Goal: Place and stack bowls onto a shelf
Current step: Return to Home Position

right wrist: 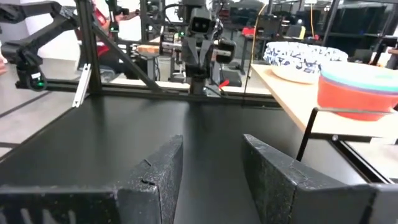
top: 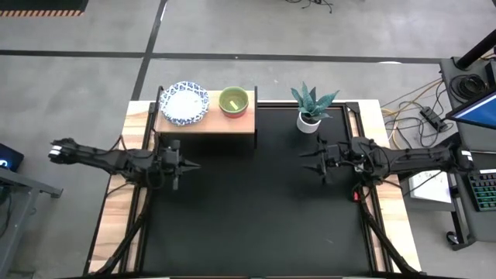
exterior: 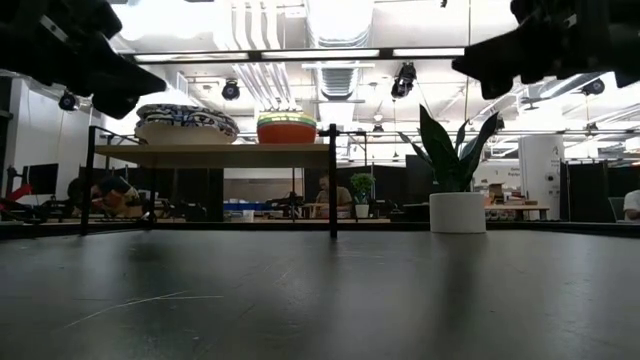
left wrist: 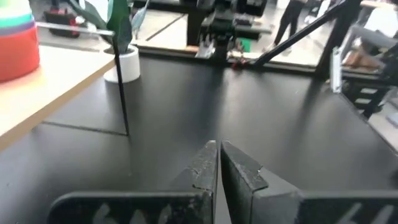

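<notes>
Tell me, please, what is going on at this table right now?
Nothing is being handled. The bowls sit on the shelf: the white patterned bowls stacked at one end, the coloured bowls nested beside them, yellow-green on top. The left gripper, shut, and the right gripper, open, hover empty above the black table, facing each other. A potted plant stands beside the shelf.

From above I cannot count the stacked white bowls with blue patterned rims. The yellow-green bowl covers all but a red edge of what lies beneath. My low view's top edge crops the dark left arm and the dark right arm.
</notes>
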`<state>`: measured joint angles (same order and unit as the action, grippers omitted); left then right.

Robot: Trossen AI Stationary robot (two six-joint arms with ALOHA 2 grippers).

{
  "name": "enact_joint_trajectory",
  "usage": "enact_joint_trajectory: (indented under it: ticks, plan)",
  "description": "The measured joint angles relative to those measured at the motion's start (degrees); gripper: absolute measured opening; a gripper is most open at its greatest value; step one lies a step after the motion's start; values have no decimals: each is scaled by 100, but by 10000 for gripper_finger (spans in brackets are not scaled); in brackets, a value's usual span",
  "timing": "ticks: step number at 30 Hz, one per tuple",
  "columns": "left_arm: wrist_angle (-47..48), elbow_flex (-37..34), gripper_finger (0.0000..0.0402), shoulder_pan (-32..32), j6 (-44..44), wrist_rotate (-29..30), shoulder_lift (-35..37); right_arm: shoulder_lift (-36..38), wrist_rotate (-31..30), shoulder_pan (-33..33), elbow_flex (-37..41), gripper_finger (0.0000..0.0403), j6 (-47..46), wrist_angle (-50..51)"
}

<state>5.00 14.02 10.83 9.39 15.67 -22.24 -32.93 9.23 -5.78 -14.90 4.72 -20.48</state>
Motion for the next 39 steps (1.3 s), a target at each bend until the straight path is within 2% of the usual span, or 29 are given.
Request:
enact_joint_trajectory:
  ticks: [10,20,29,39]
  plan:
    - [220,-530,0,0,-176,-25,1347,424,22,-84,403,152,-90,2]
    - [344,-977,0,0,-156,-23,2216,678,22,-114,577,152,-71,3]
    - [312,-990,0,0,-194,-25,2208,883,22,-151,955,131,-155,-157]
    - [314,-992,0,0,-186,-23,2208,1548,29,-151,1417,100,-87,-73]
